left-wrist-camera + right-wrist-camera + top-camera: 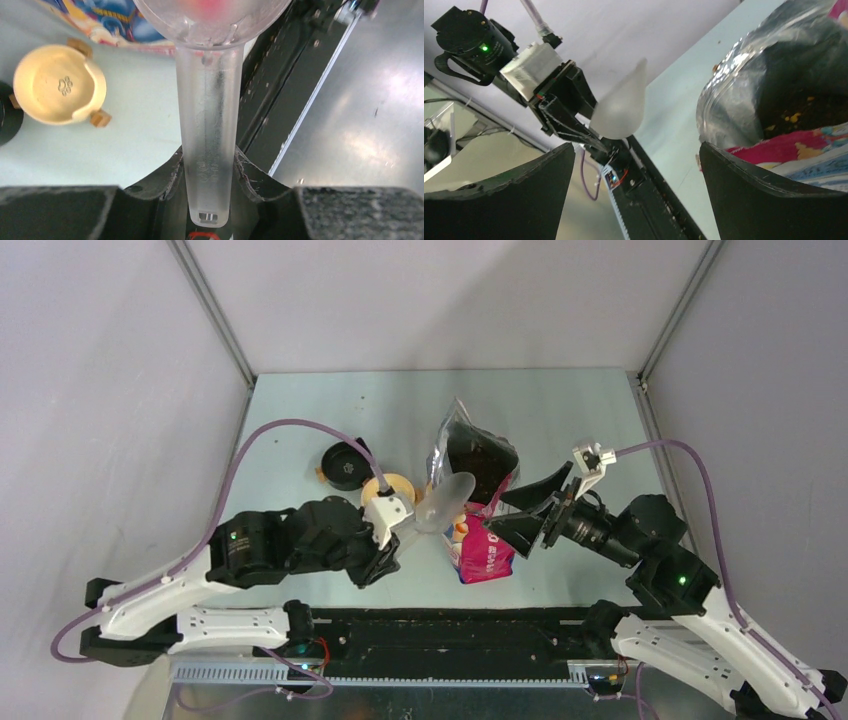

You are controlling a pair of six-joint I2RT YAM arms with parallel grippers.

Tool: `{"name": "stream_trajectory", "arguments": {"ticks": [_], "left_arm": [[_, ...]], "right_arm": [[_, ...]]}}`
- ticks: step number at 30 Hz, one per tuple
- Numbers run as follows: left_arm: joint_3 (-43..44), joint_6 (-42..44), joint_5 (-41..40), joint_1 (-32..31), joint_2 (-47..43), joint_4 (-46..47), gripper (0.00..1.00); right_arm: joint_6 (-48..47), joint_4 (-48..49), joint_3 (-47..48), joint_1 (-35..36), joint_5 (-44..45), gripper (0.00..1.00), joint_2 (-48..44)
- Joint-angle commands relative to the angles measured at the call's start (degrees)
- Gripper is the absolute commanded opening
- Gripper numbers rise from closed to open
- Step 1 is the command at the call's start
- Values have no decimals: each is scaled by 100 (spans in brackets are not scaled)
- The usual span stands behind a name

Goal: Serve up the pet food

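The glossy pet food bag [484, 552] lies on the table with its mouth open toward the far side. The pet food shows as a dark mass inside the mouth [482, 462], with a few brown specks in the right wrist view [795, 116]. My left gripper [398, 528] is shut on the handle of the clear plastic scoop [207, 125]. The scoop's cup [446, 502] hangs just left of the bag and looks empty. My right gripper [497, 512] is open at the bag's right side and holds nothing. The bag's foil rim [729, 95] lies beyond its right finger.
A cream bowl with a paw print [57, 85] stands left of the scoop, partly under my left wrist [392, 486]. A black bowl [345, 465] stands further left. The black base rail [450, 635] runs along the near edge. Grey walls close in the sides.
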Motion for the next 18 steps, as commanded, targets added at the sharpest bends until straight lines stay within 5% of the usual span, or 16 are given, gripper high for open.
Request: {"name": "stream_trajectory", "arguments": {"ticks": [1,6,18], "left_arm": [[-5,61,-226,-203,143,-873,0],[107,167,-619,-514,522,-1384,0],[593,478,-1356,-1527,1337,-1457,0]], "right_arm": [[166,-845,317,-14,-461,99,-60],[431,-1408,320,-19,-860,99,-11],[1318,-2410,144,-17,-121,91,239]]}}
